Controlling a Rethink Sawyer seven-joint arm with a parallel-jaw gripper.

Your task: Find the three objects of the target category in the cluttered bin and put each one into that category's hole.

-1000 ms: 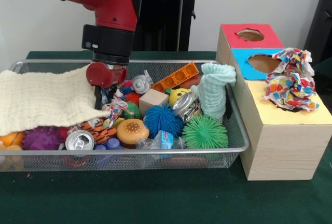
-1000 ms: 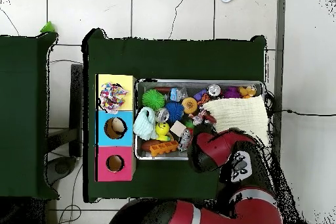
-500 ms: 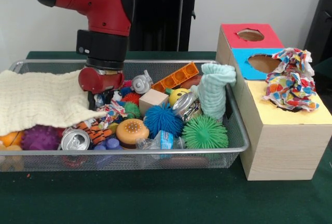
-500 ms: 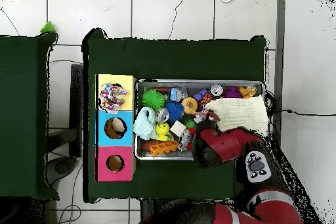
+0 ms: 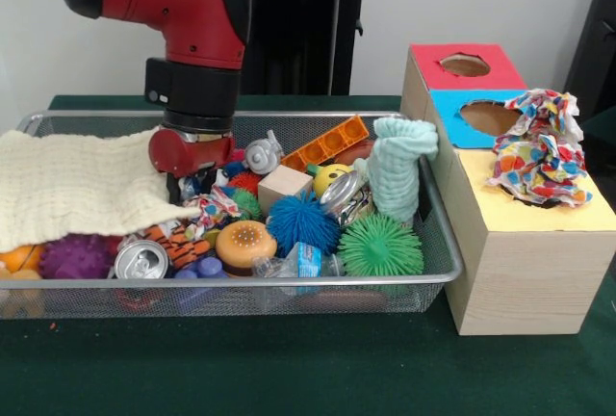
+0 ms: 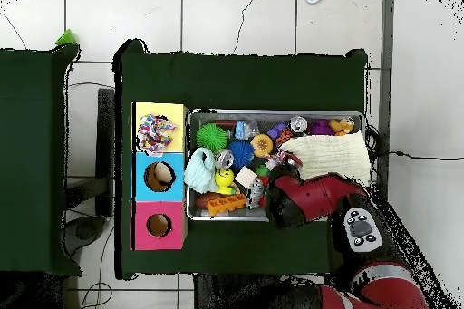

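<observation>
1. in the bin's [image 5: 423,276] left half, front view, the gripper [image 5: 185,183] hangs low among the clutter, at the edge of the cream cloth [image 5: 82,185]; whether its fingers are spread or pressed together cannot be told.
2. at the gripper's 3 o'clock lie a patterned rag [image 5: 214,206] and a wood block [image 5: 283,185]; at 6 o'clock a tiger toy [image 5: 179,241] and at 7 o'clock a can [image 5: 141,260].
3. further toward 3 o'clock: a blue spiky ball [image 5: 302,223], a green spiky ball [image 5: 380,246] and an upright mint cloth [image 5: 397,168].
4. outside the bin at 3 o'clock stands the box [image 5: 510,243]; a colourful cloth [image 5: 539,148] sits in its yellow section, with blue and red holes at its 11 o'clock.
5. overhead, the arm [image 6: 313,201] covers the bin's lower right.
</observation>
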